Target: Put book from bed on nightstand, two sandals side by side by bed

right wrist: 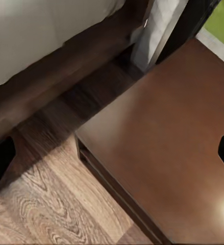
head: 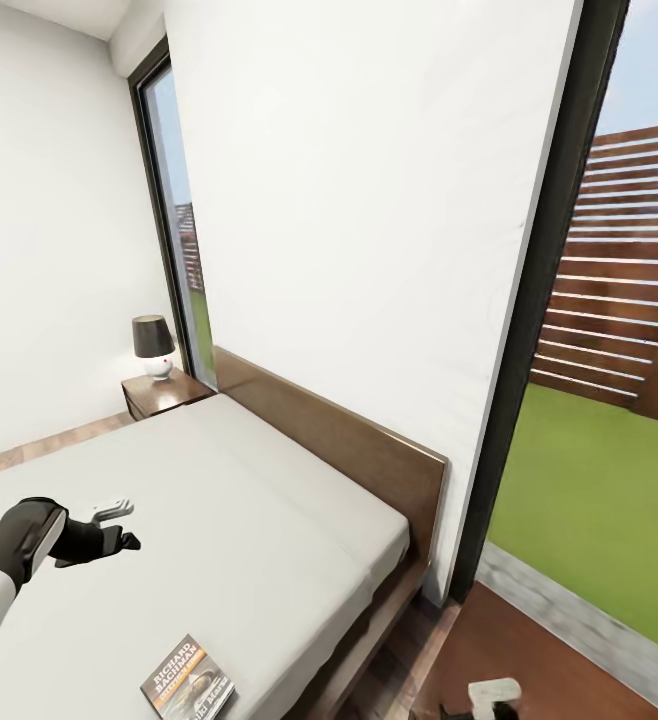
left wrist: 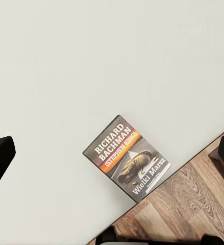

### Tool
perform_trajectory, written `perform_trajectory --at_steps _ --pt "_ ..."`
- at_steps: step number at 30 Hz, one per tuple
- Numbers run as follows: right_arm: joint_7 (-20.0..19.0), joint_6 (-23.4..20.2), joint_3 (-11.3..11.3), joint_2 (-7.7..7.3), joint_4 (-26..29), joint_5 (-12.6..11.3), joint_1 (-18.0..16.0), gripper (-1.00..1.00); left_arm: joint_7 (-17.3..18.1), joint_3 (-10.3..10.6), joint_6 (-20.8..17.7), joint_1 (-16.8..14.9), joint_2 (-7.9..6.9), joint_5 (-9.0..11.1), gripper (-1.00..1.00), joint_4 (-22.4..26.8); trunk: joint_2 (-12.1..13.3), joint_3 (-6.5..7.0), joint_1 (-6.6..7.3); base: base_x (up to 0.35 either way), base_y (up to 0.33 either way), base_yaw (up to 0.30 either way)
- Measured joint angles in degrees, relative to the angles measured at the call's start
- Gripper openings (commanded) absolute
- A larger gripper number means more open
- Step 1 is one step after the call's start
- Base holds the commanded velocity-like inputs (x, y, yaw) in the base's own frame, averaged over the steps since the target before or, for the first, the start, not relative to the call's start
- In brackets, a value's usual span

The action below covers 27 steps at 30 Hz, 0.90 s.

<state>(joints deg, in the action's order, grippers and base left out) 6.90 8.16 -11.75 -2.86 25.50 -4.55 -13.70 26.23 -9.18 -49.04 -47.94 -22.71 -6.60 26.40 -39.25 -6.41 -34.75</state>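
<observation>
The book [head: 189,682] lies flat on the bed's grey mattress [head: 229,520] close to its near edge, with a dark cover and an orange band. In the left wrist view the book [left wrist: 127,161] sits below my left gripper [left wrist: 113,152], which hovers open above it with nothing held. My left gripper [head: 121,528] hangs over the mattress, up-bed from the book. My right gripper [right wrist: 113,155] is open above the near nightstand [right wrist: 173,148]. That nightstand [head: 539,665] stands beside the headboard [head: 349,430]. The sandals are out of view.
A second nightstand [head: 164,392] with a dark-shaded lamp [head: 154,345] stands at the bed's far side. Tall windows [head: 609,400] flank the white wall. Wood floor [right wrist: 40,204] runs between the bed frame [right wrist: 66,76] and the near nightstand.
</observation>
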Motion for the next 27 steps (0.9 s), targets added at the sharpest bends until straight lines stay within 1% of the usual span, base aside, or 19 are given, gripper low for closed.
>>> perform_trajectory --at_steps 3,4,7,9,11,13,15,18,21,24,25,27 --pt "-0.09 -3.47 0.11 -0.33 11.13 0.08 2.84 1.00 -0.02 0.02 0.00 0.00 -0.01 0.00 1.00 0.04 0.00 0.00 0.00 0.000 0.000 0.000" --pt "-0.10 -3.52 0.12 -0.34 11.27 0.07 2.89 1.00 -0.02 0.02 0.00 0.00 -0.01 0.00 1.00 0.04 0.01 0.00 0.00 0.000 0.000 0.000" --pt "-0.13 -9.68 0.36 -1.65 26.08 0.08 7.47 1.00 -0.03 0.06 0.00 0.00 -0.01 0.00 1.00 0.06 0.00 0.00 0.00 0.000 0.000 0.000" --pt "-0.12 -14.83 0.93 -2.53 36.93 0.07 11.14 1.00 -0.02 0.07 0.00 0.00 -0.01 0.00 1.00 0.07 0.00 0.00 0.01 0.000 0.000 0.000" --pt "-0.08 -19.80 2.17 -3.03 46.84 0.05 14.40 1.00 -0.03 0.07 0.00 -0.01 -0.01 0.00 1.00 0.07 -0.01 -0.01 0.01 0.000 0.000 0.000" --pt "-0.10 -23.56 3.83 -3.20 53.63 -0.01 16.53 1.00 -0.04 0.08 0.00 -0.01 -0.01 0.01 1.00 0.09 0.00 -0.02 0.01 0.000 0.000 0.000" --pt "-0.12 -26.12 5.11 -3.29 57.83 -0.04 17.49 1.00 -0.02 0.08 -0.03 -0.01 -0.01 0.01 1.00 0.12 0.00 -0.01 0.01 0.000 0.000 0.000" --pt "-0.14 -28.39 6.27 -3.34 61.46 -0.07 16.82 1.00 0.01 0.08 -0.06 -0.01 -0.01 0.00 1.00 0.14 0.00 -0.01 0.00 0.000 0.000 0.000" --pt "-0.15 -29.17 6.69 -3.35 62.84 -0.12 15.69 1.00 0.02 0.09 -0.09 -0.01 0.01 0.01 1.00 0.15 0.00 -0.01 0.00 0.000 0.000 0.000" --pt "-0.18 -29.75 6.95 -3.16 64.05 -0.16 13.25 1.00 0.03 0.09 -0.34 0.01 0.13 0.01 1.00 0.16 0.01 0.00 0.00 0.000 0.000 0.000" --pt "-0.18 -29.76 6.96 -3.15 64.06 -0.17 13.21 1.00 0.03 0.09 -0.35 0.01 0.13 0.00 1.00 0.16 0.01 0.00 0.00 0.000 0.000 0.000" --pt "-0.17 -29.99 6.75 -2.75 64.50 -0.19 11.17 1.00 0.03 0.09 -0.56 0.01 0.21 0.02 1.00 0.16 0.01 0.00 0.00 0.000 0.000 0.000"
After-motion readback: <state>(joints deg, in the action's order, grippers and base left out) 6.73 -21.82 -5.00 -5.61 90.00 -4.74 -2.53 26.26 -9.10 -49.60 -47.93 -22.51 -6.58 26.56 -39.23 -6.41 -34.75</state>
